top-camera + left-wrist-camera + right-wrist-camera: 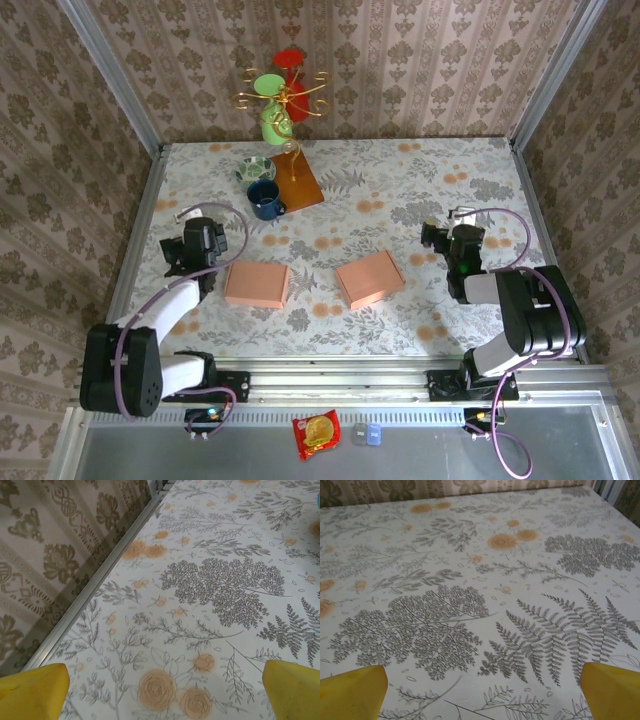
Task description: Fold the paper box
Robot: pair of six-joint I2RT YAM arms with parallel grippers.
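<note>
Floral tabletop point(420, 190), left pink box point(257, 284), right pink box point(369, 279), both closed

Open lane btwn left box point(257, 284) & right box point(369, 279); mug point(264, 200) behind.

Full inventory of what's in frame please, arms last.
paper boxes: 2, salmon pink, mid-table, apart
mug: 1, dark blue, far left-centre
small dish: 1, greenish, behind the mug
cup stand: 1, gold, brown wooden base, beside the mug
hanging cups: about 4, green and red, on the stand
snack packet: 1, red, near ledge
small object: 1, blue-grey, beside the packet, unclear what
table: 1, white floral
left gripper: 1, yellow fingers, open, over bare table
right gripper: 1, yellow fingers, open, over bare table
</note>
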